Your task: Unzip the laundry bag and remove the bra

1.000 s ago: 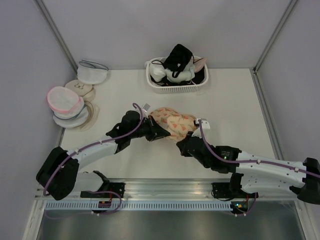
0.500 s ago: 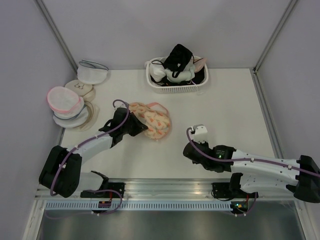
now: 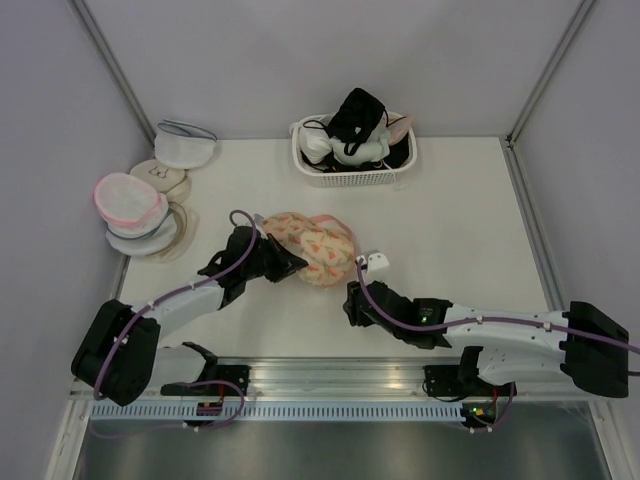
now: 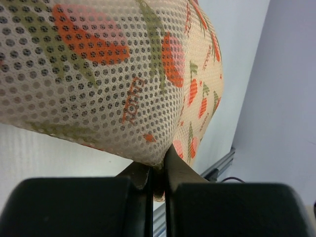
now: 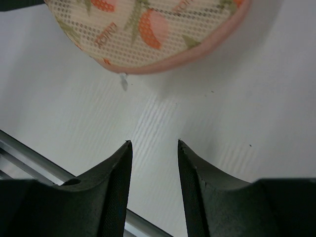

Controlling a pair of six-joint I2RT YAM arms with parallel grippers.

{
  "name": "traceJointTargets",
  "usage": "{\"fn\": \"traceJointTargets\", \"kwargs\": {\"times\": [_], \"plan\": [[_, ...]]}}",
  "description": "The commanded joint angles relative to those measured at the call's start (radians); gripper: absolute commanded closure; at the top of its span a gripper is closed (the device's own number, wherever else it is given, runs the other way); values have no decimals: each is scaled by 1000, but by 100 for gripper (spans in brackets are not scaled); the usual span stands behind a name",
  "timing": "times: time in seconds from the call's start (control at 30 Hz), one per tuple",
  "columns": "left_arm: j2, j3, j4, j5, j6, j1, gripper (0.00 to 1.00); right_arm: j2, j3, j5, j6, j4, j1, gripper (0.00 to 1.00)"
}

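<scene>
The floral laundry bag (image 3: 312,247) lies mid-table, its peach zip edging along the far right side. My left gripper (image 3: 291,266) is shut on the bag's left near edge; the left wrist view shows the mesh fabric (image 4: 113,74) pinched between the fingers (image 4: 174,173). My right gripper (image 3: 352,301) is open and empty just near and right of the bag. In the right wrist view the bag's edge (image 5: 148,39) is ahead of the gripper (image 5: 154,144), with a small silver zip pull (image 5: 123,82) hanging from it. The whitish bra is not visible outside the bag.
A white basket (image 3: 352,178) at the back holds a black bra (image 3: 357,112) and pale garments. Round white mesh bags (image 3: 130,205) are stacked at the left, with another (image 3: 185,145) behind them. The metal rail (image 3: 330,385) runs along the near edge.
The left gripper pulled the bag to the left, then shifted it slightly back right. The right gripper moved down beside the bag.
</scene>
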Motion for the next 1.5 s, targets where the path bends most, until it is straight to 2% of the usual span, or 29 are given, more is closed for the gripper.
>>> {"fn": "traceJointTargets", "kwargs": {"times": [0.0,0.27,0.6,0.63,0.7,0.77,0.9,0.97,1.17,1.23,1.27,1.33,1.4,1.47], "plan": [[-39,1,117,45,-105,-48,98,80,8,-33,-26,269,0,52],[-18,-7,151,43,-138,-87,98,214,36,-45,-36,371,2,52],[11,-12,157,43,-129,-88,98,134,51,91,-49,233,9,55],[13,-12,158,43,-129,-90,98,122,52,100,-52,225,9,57],[22,-13,164,45,-129,-90,98,111,47,114,-57,219,12,67],[27,-15,170,46,-129,-90,98,103,44,122,-60,220,12,82],[31,-15,172,48,-128,-91,98,103,39,122,-59,208,12,96],[31,-13,169,48,-125,-91,98,97,41,117,-56,196,14,100],[28,2,158,45,-117,-91,98,60,18,111,-39,116,14,100],[33,4,164,46,-120,-91,98,39,-2,73,-40,137,14,98],[36,4,167,48,-122,-91,98,33,-11,61,-43,151,14,72],[45,4,177,53,-126,-91,98,23,-33,27,-54,203,15,54],[51,5,184,63,-132,-91,98,29,-44,-7,-66,243,15,49],[53,7,187,68,-134,-93,98,59,-44,-13,-72,265,15,48]]}}
